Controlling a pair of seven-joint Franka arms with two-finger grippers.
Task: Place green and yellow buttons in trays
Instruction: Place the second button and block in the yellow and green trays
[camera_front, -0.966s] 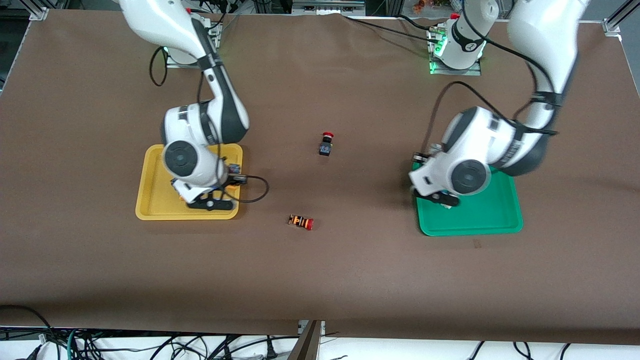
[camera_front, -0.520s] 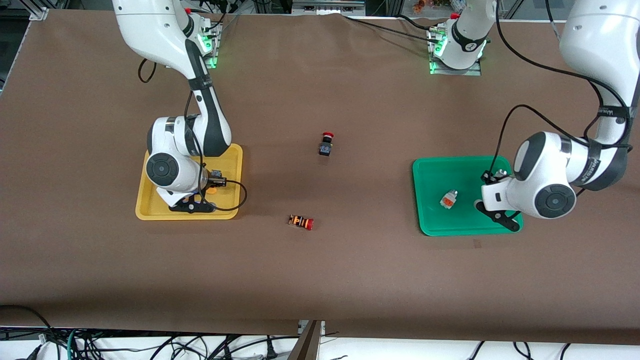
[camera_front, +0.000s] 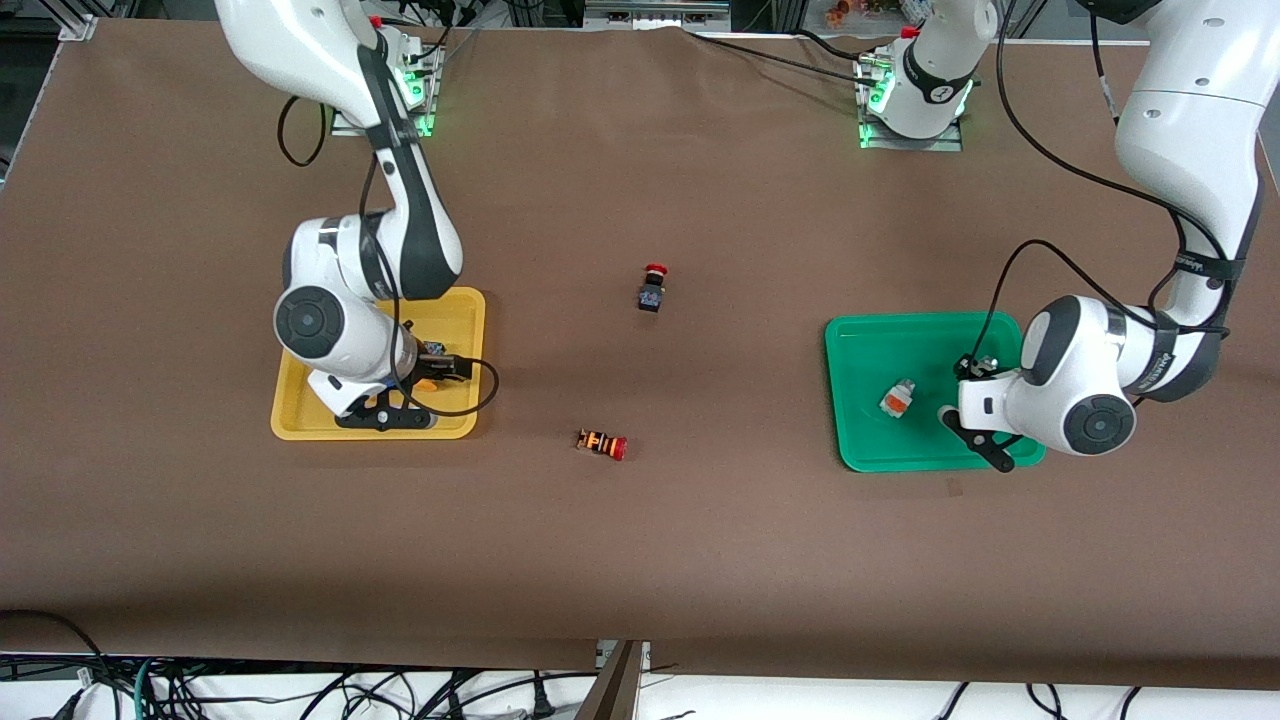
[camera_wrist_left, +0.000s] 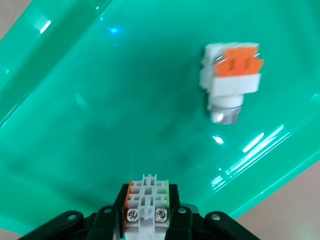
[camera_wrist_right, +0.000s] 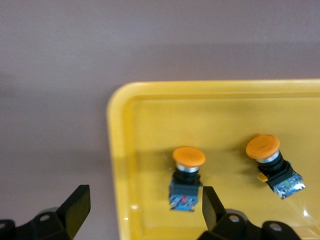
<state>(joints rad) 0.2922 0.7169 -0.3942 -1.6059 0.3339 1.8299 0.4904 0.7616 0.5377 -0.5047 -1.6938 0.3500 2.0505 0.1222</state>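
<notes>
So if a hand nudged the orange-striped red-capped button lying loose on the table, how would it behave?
The orange-striped button lies on its side on the table, and its red cap looks round, so it would probably roll or pivot rather than slide straight. It looks like a small, rigid plastic part, so likely stiff and light. Its ribbed body should grip fairly well.

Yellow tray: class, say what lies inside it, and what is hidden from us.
Inside the yellow tray the right wrist view shows two orange-capped buttons. In the front view the right arm covers much of the tray, so anything under it cannot be seen.
</notes>
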